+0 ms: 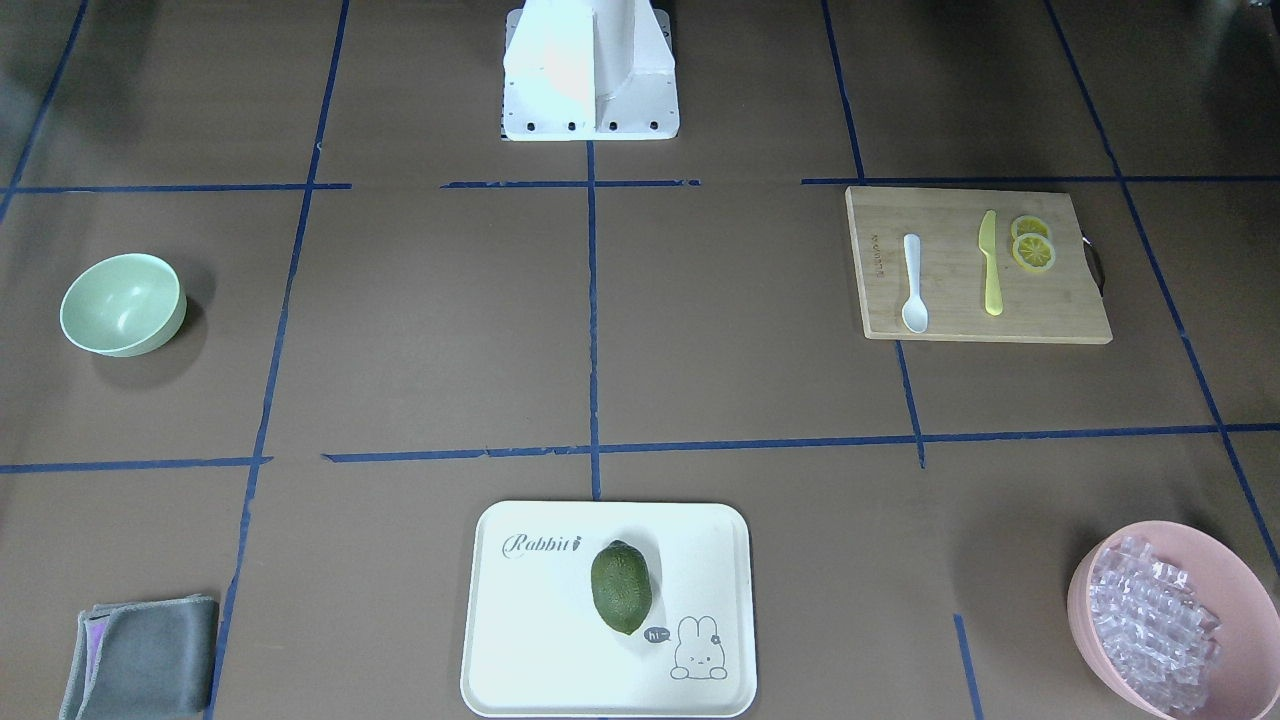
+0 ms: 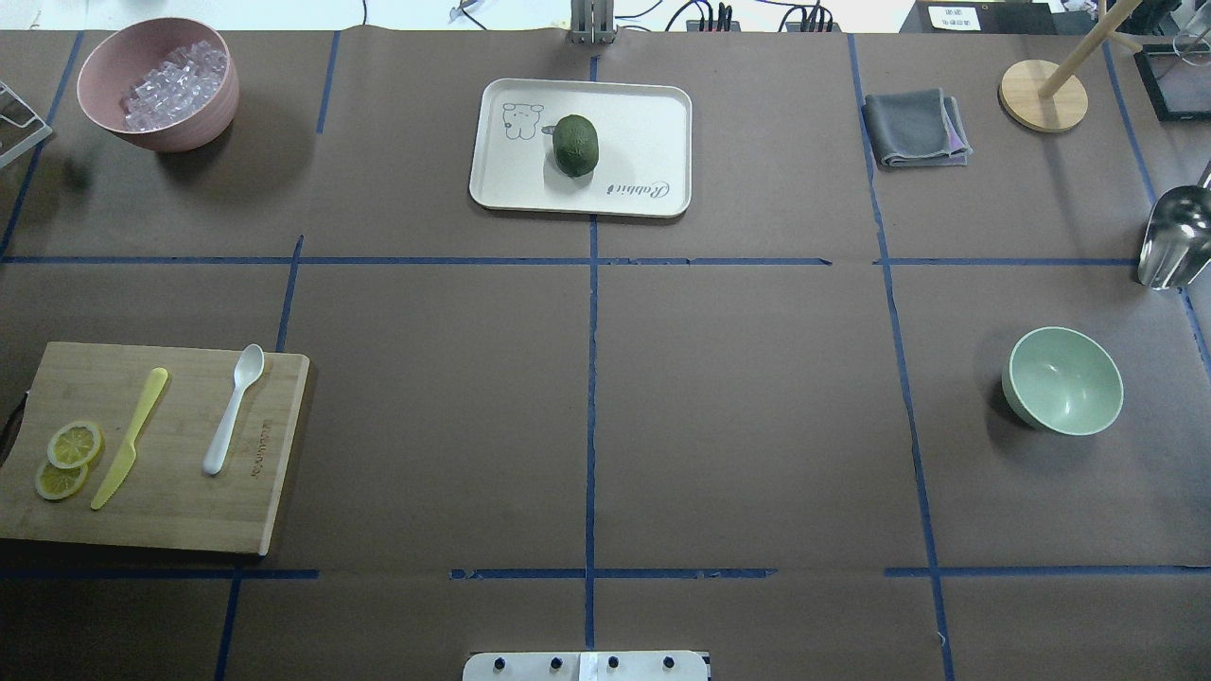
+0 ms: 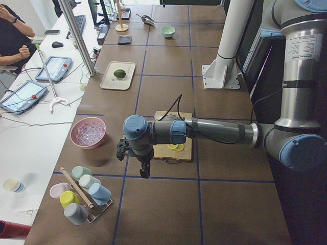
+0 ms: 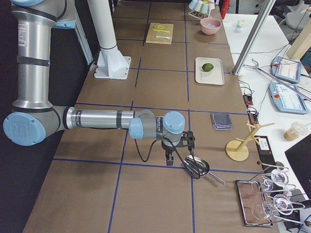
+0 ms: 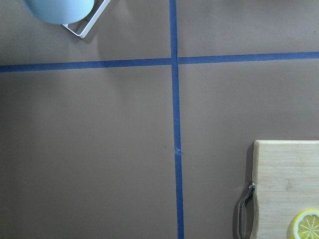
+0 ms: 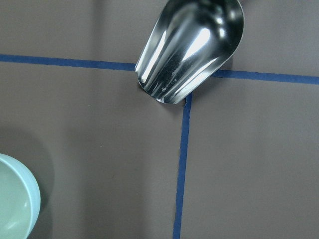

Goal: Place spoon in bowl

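The white plastic spoon (image 2: 234, 408) lies on the wooden cutting board (image 2: 170, 515) at the table's left, scoop pointing away from the robot; it also shows in the front view (image 1: 914, 283). The mint-green bowl (image 2: 1064, 381) stands empty at the table's right, also in the front view (image 1: 122, 304), and its rim shows in the right wrist view (image 6: 15, 204). My left gripper (image 3: 145, 172) hangs over the table beyond the board's left end. My right gripper (image 4: 168, 160) hangs near a metal scoop, beyond the bowl. Both show only in side views, so I cannot tell whether they are open or shut.
A yellow knife (image 2: 131, 437) and lemon slices (image 2: 68, 454) share the board. A pink bowl of clear cubes (image 2: 159, 83) is far left, a tray (image 2: 643, 123) with a green fruit (image 2: 575, 145) far centre. A grey cloth (image 2: 916, 128) and metal scoop (image 2: 1173, 236) lie right.
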`<state>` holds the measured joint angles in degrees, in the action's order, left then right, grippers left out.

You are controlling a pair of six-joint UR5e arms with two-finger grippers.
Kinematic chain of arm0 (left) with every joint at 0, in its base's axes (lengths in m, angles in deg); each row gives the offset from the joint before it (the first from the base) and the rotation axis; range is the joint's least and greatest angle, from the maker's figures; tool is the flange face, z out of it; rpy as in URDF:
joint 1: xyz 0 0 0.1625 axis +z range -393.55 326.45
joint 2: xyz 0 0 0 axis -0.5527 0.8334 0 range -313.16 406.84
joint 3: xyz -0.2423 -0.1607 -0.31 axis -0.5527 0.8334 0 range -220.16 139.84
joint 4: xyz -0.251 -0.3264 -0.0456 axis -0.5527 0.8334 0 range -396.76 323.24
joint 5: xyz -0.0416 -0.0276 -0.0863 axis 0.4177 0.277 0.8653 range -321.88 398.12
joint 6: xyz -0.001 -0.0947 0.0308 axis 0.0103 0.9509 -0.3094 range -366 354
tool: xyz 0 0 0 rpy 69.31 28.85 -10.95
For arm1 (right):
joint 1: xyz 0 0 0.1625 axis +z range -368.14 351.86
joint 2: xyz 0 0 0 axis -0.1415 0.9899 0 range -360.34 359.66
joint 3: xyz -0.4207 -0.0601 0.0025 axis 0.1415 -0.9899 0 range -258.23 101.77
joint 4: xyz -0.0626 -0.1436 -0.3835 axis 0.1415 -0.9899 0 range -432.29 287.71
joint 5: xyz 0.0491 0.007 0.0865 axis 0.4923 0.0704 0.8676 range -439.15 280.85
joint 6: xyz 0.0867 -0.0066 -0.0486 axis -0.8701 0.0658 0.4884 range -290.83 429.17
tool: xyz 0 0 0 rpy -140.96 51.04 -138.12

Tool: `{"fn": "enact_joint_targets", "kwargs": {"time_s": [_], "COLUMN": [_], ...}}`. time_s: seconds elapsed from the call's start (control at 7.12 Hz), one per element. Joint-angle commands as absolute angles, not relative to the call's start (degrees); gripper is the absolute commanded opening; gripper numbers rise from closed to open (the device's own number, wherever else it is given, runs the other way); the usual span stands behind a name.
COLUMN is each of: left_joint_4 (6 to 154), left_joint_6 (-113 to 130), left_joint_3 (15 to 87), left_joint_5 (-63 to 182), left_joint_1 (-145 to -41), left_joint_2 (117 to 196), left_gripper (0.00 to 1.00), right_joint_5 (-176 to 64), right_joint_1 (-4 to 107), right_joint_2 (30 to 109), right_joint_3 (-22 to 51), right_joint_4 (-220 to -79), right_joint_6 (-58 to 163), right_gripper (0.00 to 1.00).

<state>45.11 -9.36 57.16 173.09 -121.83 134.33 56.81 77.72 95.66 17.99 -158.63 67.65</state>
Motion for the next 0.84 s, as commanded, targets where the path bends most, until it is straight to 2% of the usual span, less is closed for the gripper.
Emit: {"fn": "enact_joint_targets", "kwargs": {"time_s": [0.0,0.56,0.7], "left_joint_4": [45.6,47.7,47.7], "left_joint_6": [-8.4,-8.6,-8.5], "left_joint_3": [57.5,58.0,58.0], "left_joint_5": [173.0,173.3,173.3], "left_joint_1": [-121.8,-121.2,-121.2], "left_joint_2": [134.5,133.0,133.0], "left_gripper": [1.00,1.00,1.00], "right_joint_5": [57.7,65.8,65.1], "right_joint_1": [77.6,77.5,73.9], "right_joint_2": [95.6,96.3,96.2], "right_joint_3": [17.3,16.6,18.5], "right_joint_4": [-158.0,-156.5,-155.5], "right_joint_6": [67.6,67.2,64.4], "right_gripper": [1.00,1.00,1.00]}}
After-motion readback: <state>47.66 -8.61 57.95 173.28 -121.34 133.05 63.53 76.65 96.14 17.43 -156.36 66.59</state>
